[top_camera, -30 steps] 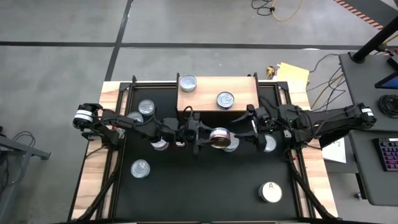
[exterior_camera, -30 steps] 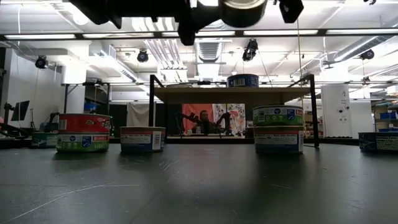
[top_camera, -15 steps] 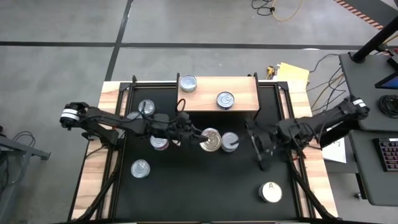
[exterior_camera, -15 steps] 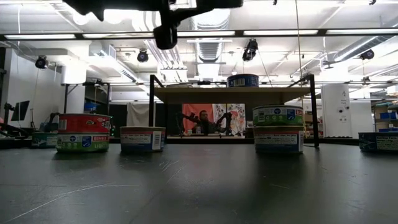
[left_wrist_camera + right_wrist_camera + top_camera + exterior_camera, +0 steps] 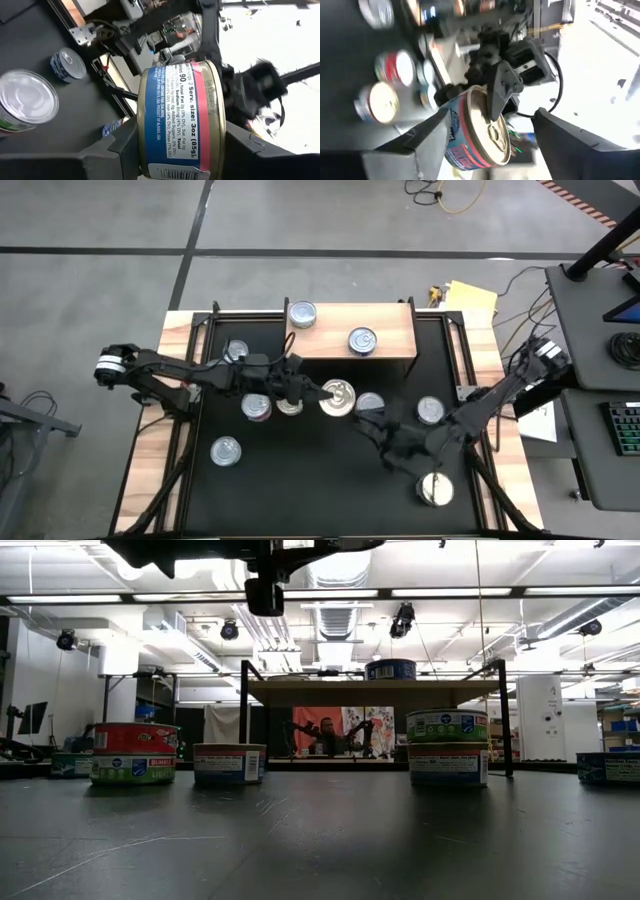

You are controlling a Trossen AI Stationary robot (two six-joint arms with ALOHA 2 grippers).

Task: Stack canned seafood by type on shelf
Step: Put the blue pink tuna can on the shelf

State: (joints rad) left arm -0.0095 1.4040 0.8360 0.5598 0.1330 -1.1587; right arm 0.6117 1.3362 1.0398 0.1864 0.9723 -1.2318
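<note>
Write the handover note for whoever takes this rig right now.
Left pincer: shut on a gold-topped can, held above the middle of the table, just in front of the shelf.
Right pincer: open and empty, right of centre, close to the white-topped can.
Shelf: two silver-topped cans, apart, not stacked.
Black tabletop: the other cans are loose; the low view shows two two-can piles.
Done: two cans are on the shelf.
Left: put the held can on the shelf, bring up the rest and stack them by type.
</note>
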